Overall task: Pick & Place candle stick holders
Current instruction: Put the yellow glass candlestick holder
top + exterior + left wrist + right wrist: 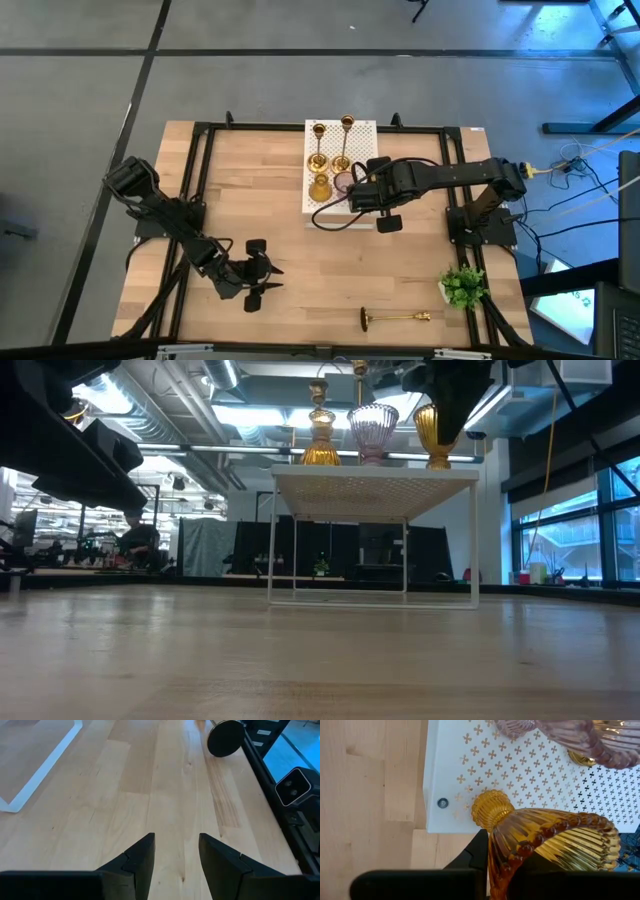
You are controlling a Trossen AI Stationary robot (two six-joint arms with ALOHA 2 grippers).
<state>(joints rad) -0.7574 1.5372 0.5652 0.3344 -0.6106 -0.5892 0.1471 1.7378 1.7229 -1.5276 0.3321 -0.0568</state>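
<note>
Right gripper: jaws pinching amber glass holder at white perforated box edge
Left gripper: jaws spread, idle
Risk: holder tips off box edge on release

Amber ribbed goblet, white cross-perforated box

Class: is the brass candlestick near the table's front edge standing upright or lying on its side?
Lying on its side: the brass candlestick stretches flat along the table.
</note>
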